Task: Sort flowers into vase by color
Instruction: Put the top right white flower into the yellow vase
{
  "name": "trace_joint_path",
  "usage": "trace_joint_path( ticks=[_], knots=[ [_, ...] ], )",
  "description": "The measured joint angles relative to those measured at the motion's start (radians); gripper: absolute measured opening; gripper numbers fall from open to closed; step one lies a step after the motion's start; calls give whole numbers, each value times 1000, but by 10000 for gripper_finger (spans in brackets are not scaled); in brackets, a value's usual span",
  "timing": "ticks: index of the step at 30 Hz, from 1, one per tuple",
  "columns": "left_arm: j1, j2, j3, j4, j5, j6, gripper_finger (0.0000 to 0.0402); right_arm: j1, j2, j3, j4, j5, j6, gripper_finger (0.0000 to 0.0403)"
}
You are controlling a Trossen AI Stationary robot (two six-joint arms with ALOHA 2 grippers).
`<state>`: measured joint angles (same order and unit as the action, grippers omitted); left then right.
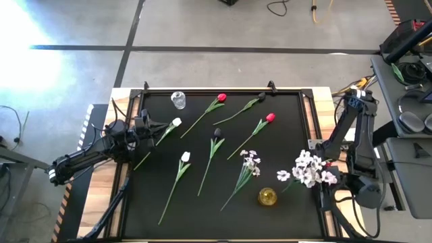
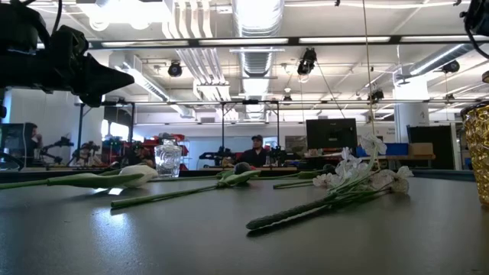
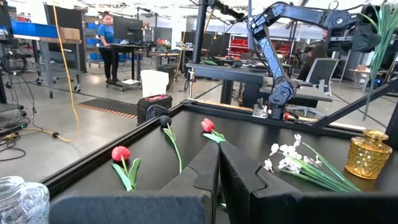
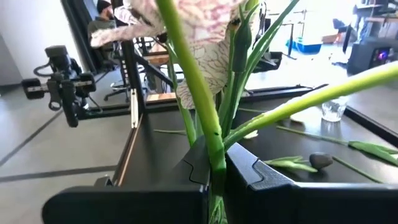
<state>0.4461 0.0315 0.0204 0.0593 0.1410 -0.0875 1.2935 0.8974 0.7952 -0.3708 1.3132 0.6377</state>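
while the right gripper (image 4: 214, 180) pinches the stems of a white blossom spray (image 1: 312, 169), its fingers are clamped together on them, and the bunch hangs just right of the amber vase (image 1: 267, 196), likely lifted for dropping into a vase by color. in the right wrist view the green stems run up between the dark fingers, blossoms overhead.

rest of the flowers lie flat on the black mat (image 1: 283, 115), all up-left of the amber vase: a second white spray (image 1: 250, 160) nearest it, a dark tulip (image 1: 217, 133), two white tulips (image 1: 185, 156) and (image 1: 176, 123), two red tulips (image 1: 271, 117) and (image 1: 221, 98), another dark one (image 1: 261, 96). spread apart so each can be picked singly (my guess). a clear glass vase (image 1: 178, 100) stands far up-left of the amber vase, at the mat's back edge.

the right arm is folded tall beside the mat's right edge, wrist bent in toward the amber vase. the left arm reaches in low from the far left, the left gripper (image 1: 147, 128) raised off the mat by the upper white tulip, fingers closed together on nothing, looks like waiting.
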Motion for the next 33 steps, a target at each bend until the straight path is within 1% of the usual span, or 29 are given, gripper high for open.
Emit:
trace_joint_path(
  ticks=[2,6,12,15,20,26,33],
  knots=[
    [0,0,0,0,0,0,0,-20,7,0,21,-9,-21,9],
    [0,0,0,0,0,0,0,-70,21,-1,41,-87,-33,9],
    [0,0,0,0,0,0,0,-158,57,-1,221,-219,-225,9],
    [0,0,0,0,0,0,0,-192,66,-1,259,-263,-268,9],
    [0,0,0,0,0,0,0,-231,73,-5,258,-291,-273,9],
    [0,0,0,0,0,0,0,-266,73,-13,302,-345,-311,9],
    [0,0,0,0,0,0,0,-286,73,-44,313,-346,-290,9]
  ],
)
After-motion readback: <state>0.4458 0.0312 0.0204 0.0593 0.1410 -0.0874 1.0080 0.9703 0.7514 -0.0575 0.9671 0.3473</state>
